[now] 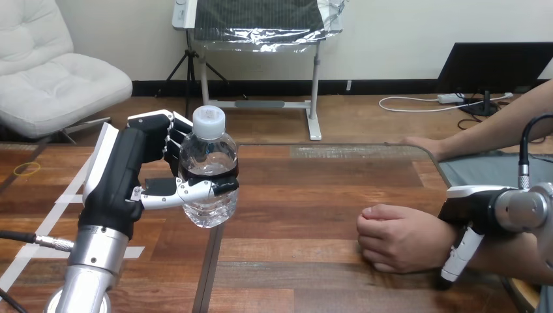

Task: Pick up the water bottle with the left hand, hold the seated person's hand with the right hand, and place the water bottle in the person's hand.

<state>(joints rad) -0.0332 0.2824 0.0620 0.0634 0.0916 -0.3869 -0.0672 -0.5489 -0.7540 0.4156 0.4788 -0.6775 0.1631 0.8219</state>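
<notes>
Head view: bottle (207, 153), person's hand (398, 238) apart

I see the water bottle (209, 179) standing upright in the left robot hand (127, 171), held above the counter (306, 195) at its left side. It is a small, see-through plastic bottle with a ribbed body and a white screw cap on top. The thumb crosses its front at mid-height and the fingers wrap round behind it, so the cap and the rounded base show free. Well apart from it, at the right side, the person's near hand (398, 238) rests on the counter as a loose fist, knuckles turned toward the bottle. The right robot hand (468, 210) sits against its wrist; I cannot tell whether it grips.
</notes>
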